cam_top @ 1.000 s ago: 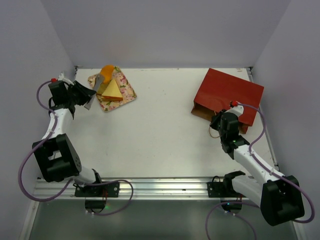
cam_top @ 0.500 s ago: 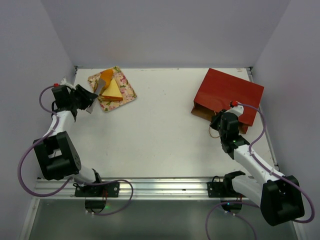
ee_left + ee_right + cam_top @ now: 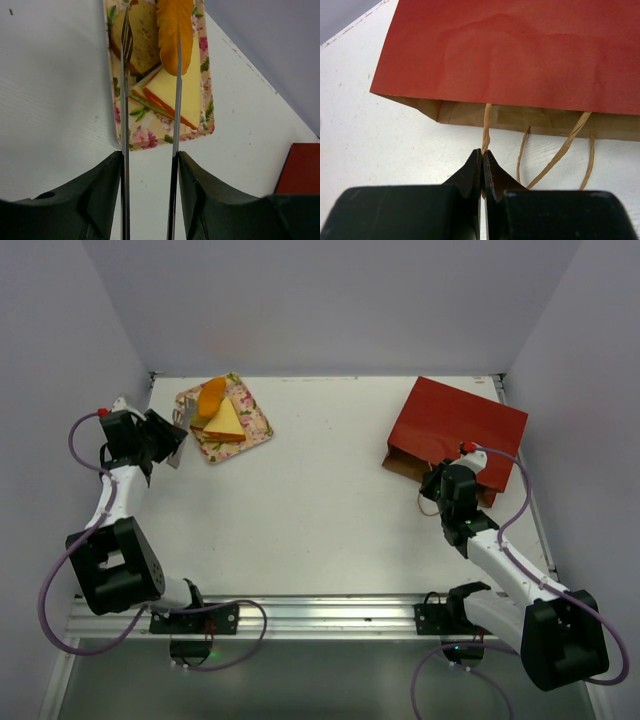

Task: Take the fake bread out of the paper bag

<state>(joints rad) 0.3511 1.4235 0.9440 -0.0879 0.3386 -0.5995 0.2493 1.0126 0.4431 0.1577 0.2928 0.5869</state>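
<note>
bread pieces (image 3: 222,412) lie on the floral tray (image 3: 258,428) at the far left, well apart from the red paper bag (image 3: 455,425). left gripper (image 3: 183,425) is parted just beside the tray; right gripper (image 3: 482,155) pinches the bag's cord handle (image 3: 486,125).

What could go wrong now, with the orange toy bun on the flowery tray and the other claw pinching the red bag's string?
1. The orange toy bun leans on the yellow triangular sandwich wedge on the crowded floral square tray, and the thin metal tongs in the open left gripper are close to it; a bump could knock it off.
2. The right gripper pinches only one thin twisted cord handle of the dark-red paper bag; a tug might tear it.
</note>
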